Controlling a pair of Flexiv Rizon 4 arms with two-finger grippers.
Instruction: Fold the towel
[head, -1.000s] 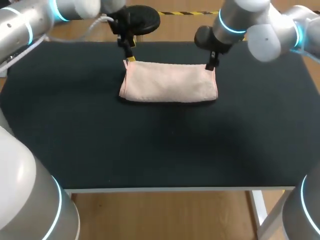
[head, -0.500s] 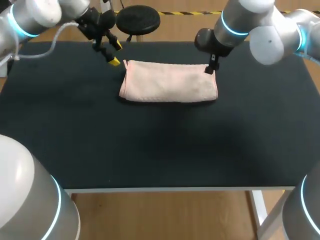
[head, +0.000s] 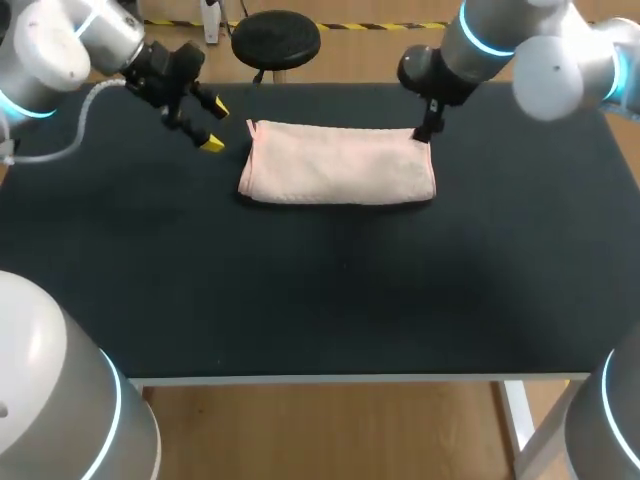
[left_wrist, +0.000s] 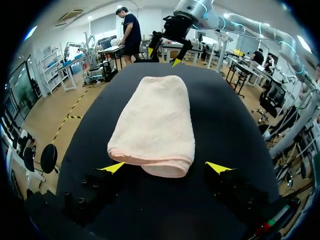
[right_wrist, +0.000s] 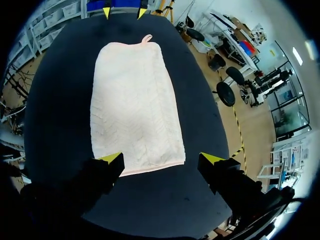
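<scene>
Left gripper (head: 214, 127) open at towel's (head: 338, 165) 10 o'clock, right gripper (right_wrist: 161, 159) open at 2 o'clock; soft, light, limp, so pinch corners.

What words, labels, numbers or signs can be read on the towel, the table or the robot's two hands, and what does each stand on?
None: no text can be read in any view.
The pink towel shows only plain cloth. The black table, the left hand and the right hand bear no visible print.
</scene>
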